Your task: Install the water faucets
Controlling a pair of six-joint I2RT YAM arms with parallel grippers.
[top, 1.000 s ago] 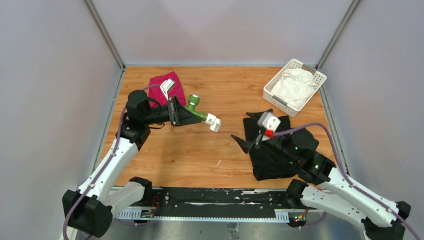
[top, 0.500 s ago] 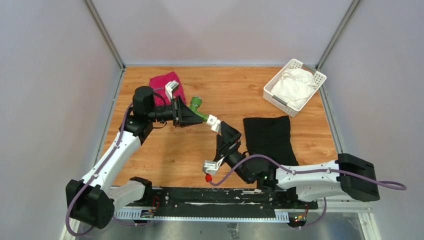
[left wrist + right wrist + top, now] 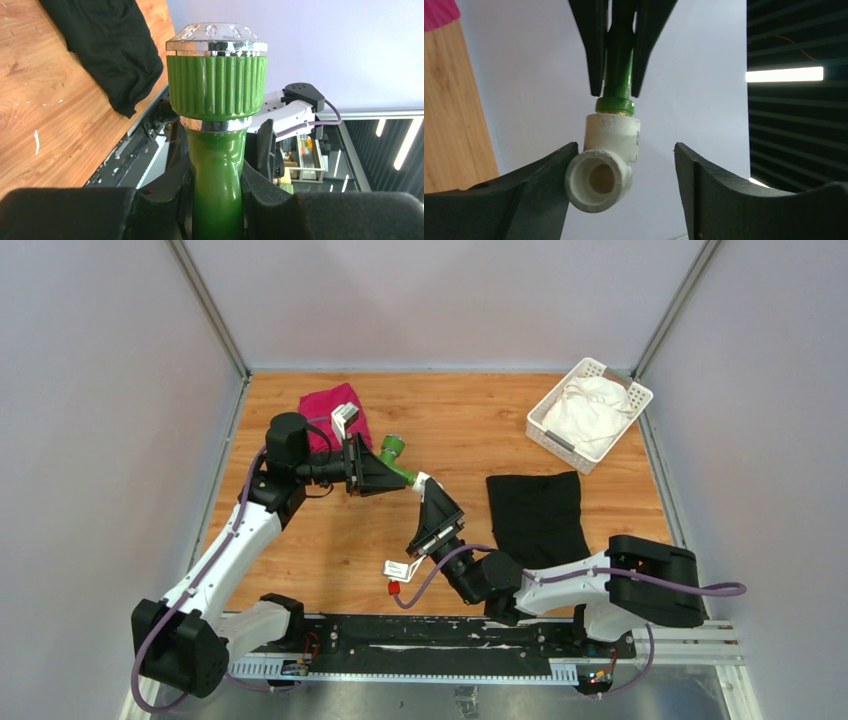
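My left gripper [image 3: 388,470] is shut on the green tap [image 3: 393,448] and holds it above the left middle of the table. In the left wrist view its stem is clamped between the pads and the ribbed green knob [image 3: 216,85] with its chrome cap points away. The white pipe fitting [image 3: 421,480] sits on the tap's lower end. My right gripper [image 3: 625,147] stands open around that white fitting [image 3: 606,160]. The fitting is close against the left finger, and a wide gap separates it from the right finger. Its round opening faces the right wrist camera.
A red cloth [image 3: 328,408] lies behind the left arm. A black cloth [image 3: 535,515] is spread right of centre. A white basket [image 3: 636,392] with a white cloth stands at the back right corner. Grey walls enclose the table on three sides.
My right arm swung from over the black cloth to the table's middle and brought its jaws around the white fitting, narrowing them somewhat. The left gripper held the tap at about the same height.
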